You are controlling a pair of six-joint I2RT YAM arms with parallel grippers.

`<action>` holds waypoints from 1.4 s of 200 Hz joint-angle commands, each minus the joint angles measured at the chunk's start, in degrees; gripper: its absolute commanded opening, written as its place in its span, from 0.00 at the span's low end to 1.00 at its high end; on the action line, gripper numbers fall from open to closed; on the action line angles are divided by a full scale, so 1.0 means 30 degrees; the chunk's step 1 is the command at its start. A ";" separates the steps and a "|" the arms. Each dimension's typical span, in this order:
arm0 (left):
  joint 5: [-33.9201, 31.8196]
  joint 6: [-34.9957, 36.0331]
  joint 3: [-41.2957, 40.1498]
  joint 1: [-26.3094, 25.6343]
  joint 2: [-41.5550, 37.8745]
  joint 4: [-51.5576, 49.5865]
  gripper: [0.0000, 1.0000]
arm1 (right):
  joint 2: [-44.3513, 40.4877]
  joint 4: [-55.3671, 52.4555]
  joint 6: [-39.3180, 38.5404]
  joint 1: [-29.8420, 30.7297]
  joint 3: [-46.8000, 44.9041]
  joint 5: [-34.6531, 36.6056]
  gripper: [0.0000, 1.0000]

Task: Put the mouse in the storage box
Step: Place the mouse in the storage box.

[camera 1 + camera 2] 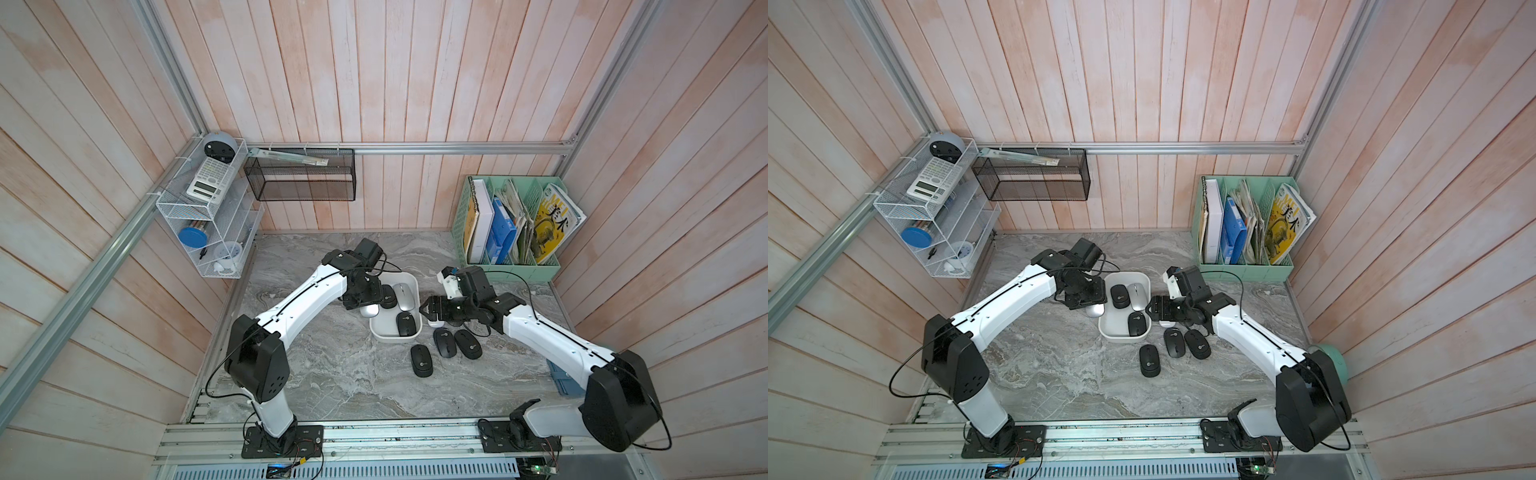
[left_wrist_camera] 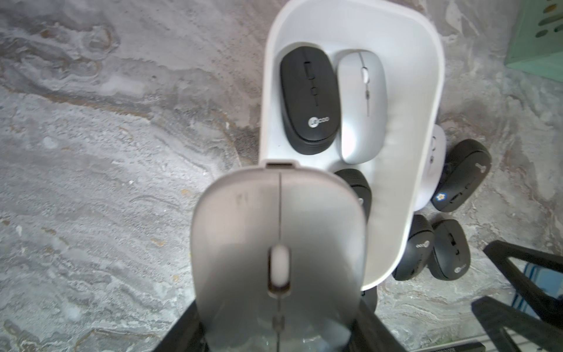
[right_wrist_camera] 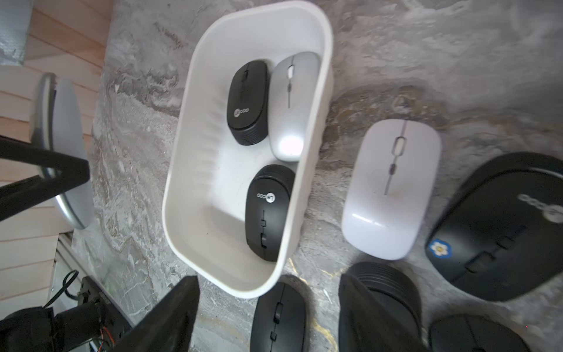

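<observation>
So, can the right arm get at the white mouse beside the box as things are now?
Probably yes. The white mouse lies bare on the table beside the box, and the open right gripper hangs close by with nothing between. Only the black mouse next to it may crowd one finger.

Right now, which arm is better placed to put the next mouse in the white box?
Left: the left gripper holds a silver mouse by the storage box rim; the right gripper hangs open and empty near the white mouse outside it.
</observation>
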 commanded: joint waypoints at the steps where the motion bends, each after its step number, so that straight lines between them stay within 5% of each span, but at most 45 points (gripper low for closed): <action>1: 0.0603 0.0678 0.1466 -0.0457 0.1200 -0.0401 0.56 | -0.0832 -0.0880 0.0109 -0.0535 -0.0637 0.0704 0.78; 155: 0.2933 0.0727 0.2973 -0.1068 0.7038 0.1717 0.56 | -0.2380 -0.0228 0.1121 -0.0610 -0.2497 0.1251 0.79; 280: 0.2471 0.0245 0.0913 -0.1064 0.7331 0.2886 0.58 | -0.1728 -0.0454 0.0843 -0.0606 -0.2271 0.0852 0.79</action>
